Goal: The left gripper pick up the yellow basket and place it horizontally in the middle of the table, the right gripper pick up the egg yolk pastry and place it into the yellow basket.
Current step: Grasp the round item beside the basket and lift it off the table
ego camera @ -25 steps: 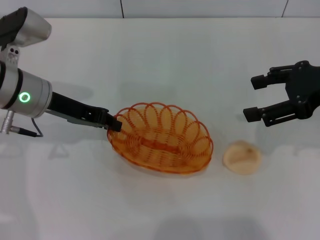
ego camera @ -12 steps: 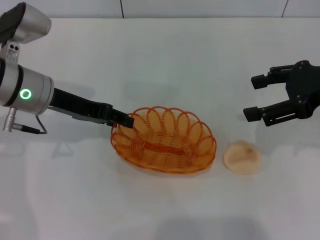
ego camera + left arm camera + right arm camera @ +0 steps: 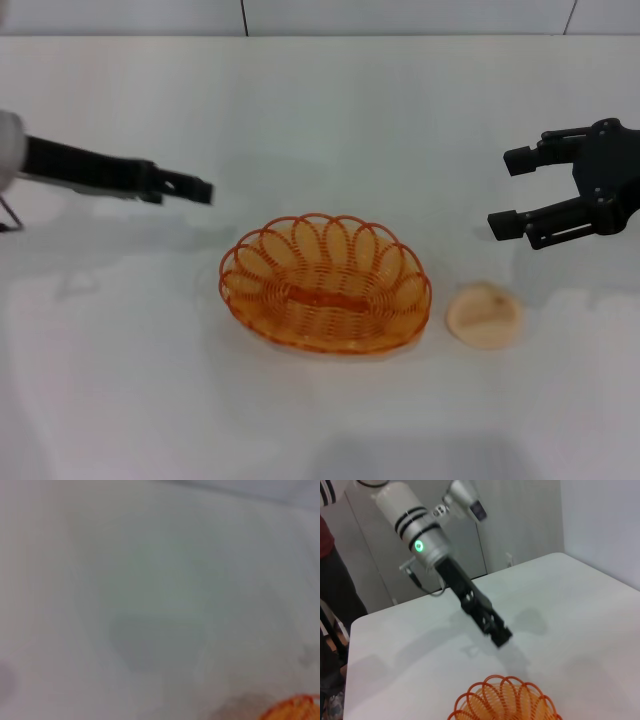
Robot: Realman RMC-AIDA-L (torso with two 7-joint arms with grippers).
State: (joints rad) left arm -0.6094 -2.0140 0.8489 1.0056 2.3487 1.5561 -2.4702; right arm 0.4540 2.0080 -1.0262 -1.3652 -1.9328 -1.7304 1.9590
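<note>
The yellow basket (image 3: 325,298) sits flat, mouth up, on the white table (image 3: 330,110) near its middle. Its rim also shows in the right wrist view (image 3: 506,703) and at a corner of the left wrist view (image 3: 295,710). My left gripper (image 3: 200,190) is clear of the basket, above the table to its far left and holding nothing; it also shows in the right wrist view (image 3: 499,634). The egg yolk pastry (image 3: 484,315) lies on the table just right of the basket. My right gripper (image 3: 508,192) is open and empty, hovering beyond the pastry on the right.
A wall runs along the table's far edge (image 3: 320,25). In the right wrist view a person in dark clothes (image 3: 332,590) stands beyond the table's far side.
My left gripper has let go of the basket's left rim and drawn back to the left and away. The basket settled flat. The right gripper and pastry have not moved.
</note>
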